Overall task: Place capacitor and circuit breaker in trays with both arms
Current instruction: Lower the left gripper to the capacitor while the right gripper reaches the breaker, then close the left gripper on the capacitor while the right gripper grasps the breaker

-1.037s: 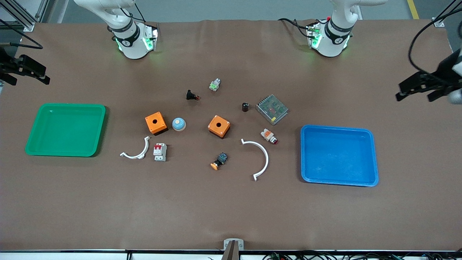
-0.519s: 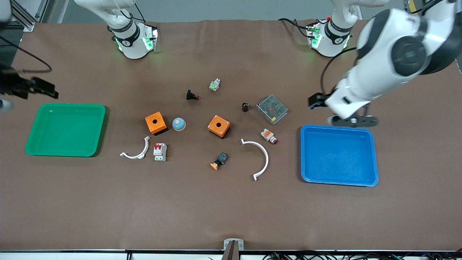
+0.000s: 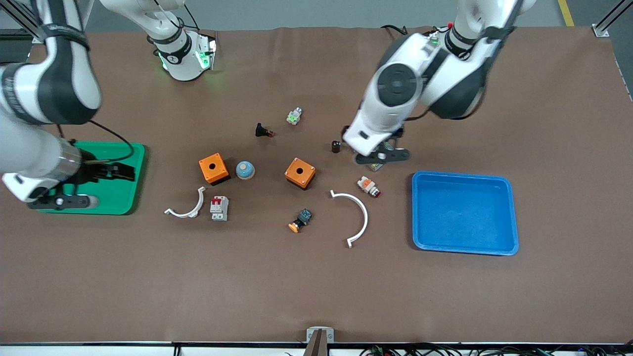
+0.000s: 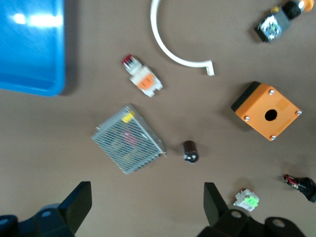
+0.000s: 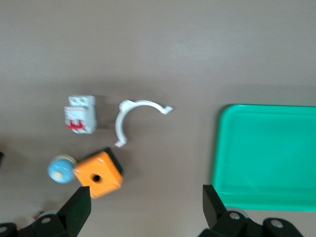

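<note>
The capacitor [image 3: 336, 146] [image 4: 190, 151], a tiny black cylinder, stands on the table beside a metal mesh box [image 4: 128, 139]. My left gripper [image 3: 377, 151] [image 4: 148, 202] hangs open above that mesh box, close to the capacitor, with nothing between its fingers. The circuit breaker [image 3: 219, 207] [image 5: 79, 114], white-grey with red switches, lies beside a small white arc [image 3: 187, 206]. My right gripper [image 3: 118, 171] [image 5: 145, 207] hovers open and empty over the green tray's [image 3: 123, 207] edge that faces the table's middle.
A blue tray [image 3: 465, 247] lies toward the left arm's end. Scattered in the middle are two orange boxes [image 3: 213, 168] [image 3: 299, 173], a blue dome [image 3: 245, 170], a large white arc [image 3: 358, 217], a white-and-orange button [image 3: 368, 186], a black push-button [image 3: 263, 131] and other small parts.
Both arms swung in from the table's ends. The left hand crossed past the blue tray to above the mesh box. The right hand came down over the green tray. No object moved.
</note>
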Action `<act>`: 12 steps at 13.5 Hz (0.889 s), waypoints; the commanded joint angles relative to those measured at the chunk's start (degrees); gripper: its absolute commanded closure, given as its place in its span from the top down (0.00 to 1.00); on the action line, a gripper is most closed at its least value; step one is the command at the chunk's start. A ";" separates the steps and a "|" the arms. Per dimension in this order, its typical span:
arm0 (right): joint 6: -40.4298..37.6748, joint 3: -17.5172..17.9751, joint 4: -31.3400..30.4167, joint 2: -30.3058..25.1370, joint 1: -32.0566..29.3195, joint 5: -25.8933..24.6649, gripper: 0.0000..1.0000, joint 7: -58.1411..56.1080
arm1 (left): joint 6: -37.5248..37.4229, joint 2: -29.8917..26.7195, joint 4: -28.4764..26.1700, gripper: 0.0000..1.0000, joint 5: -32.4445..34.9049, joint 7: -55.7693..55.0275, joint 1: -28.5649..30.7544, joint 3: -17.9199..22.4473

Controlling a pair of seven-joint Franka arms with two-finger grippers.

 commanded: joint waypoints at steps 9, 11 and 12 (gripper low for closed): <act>31.02 -0.30 -11.97 12.20 11.43 5.66 1.00 8.90 | 26.65 3.30 -16.20 1.00 0.06 -8.56 -8.16 -0.21; 34.82 -0.38 -13.65 13.60 13.09 5.48 1.00 9.87 | 31.93 3.66 -19.10 1.00 0.23 -8.92 -8.42 -0.12; 35.97 -0.38 -13.65 14.48 13.28 5.31 1.00 9.96 | 34.13 3.92 -20.42 1.00 1.02 -8.92 -8.42 -0.12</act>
